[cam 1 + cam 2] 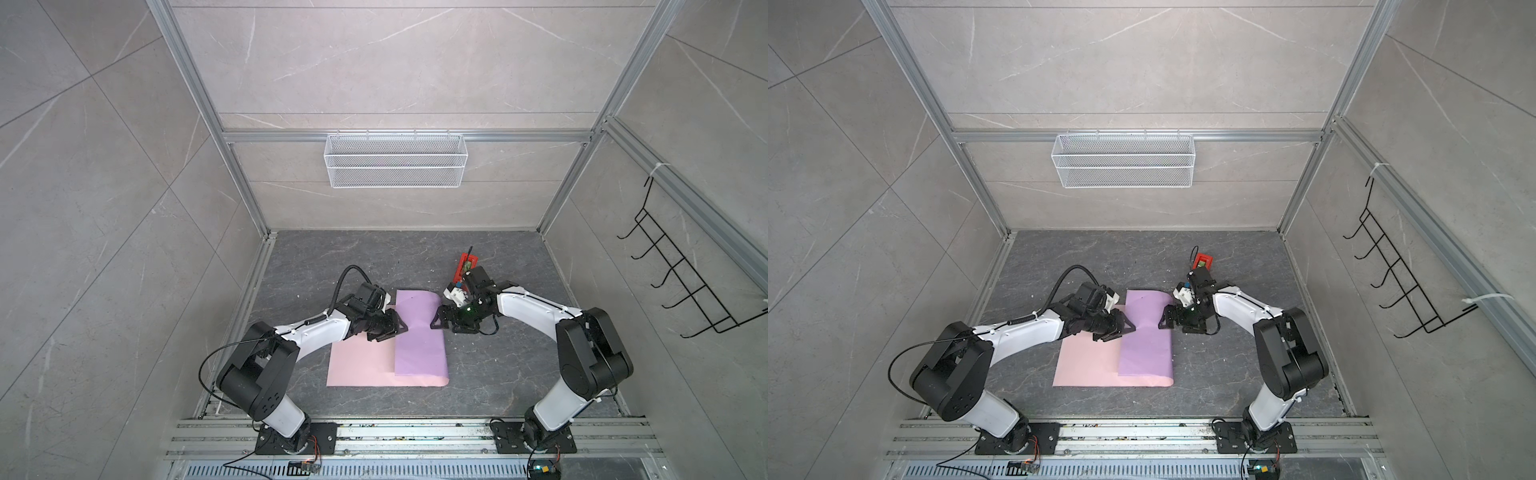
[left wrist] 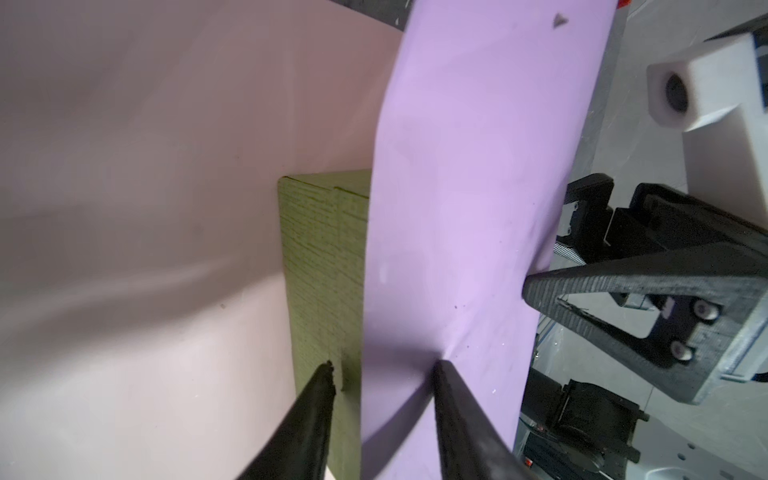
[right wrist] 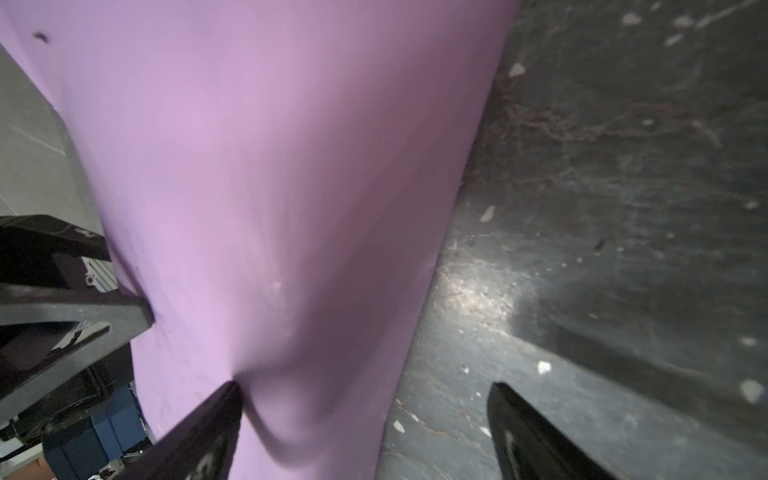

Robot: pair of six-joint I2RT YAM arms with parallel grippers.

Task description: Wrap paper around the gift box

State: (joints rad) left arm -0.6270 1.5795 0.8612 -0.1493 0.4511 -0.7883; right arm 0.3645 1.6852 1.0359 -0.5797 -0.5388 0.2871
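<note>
Covering most of the matte olive-green cuboid gift box [image 2: 324, 266], whose bare face is finely ridged, the thin smooth sheet of paper [image 1: 419, 332] shows lilac on its curved flap and pale pink where it lies flat under the box. The left gripper [image 2: 384, 370] has its jaws apart, one tip on the box and one denting the flap. The right gripper [image 3: 365, 384] is spread wide, one tip pressing the lilac. The dark grey veined table [image 1: 478, 374] sits between pale marbled wall panels, which carry a white wire-mesh basket [image 1: 395, 160].
</note>
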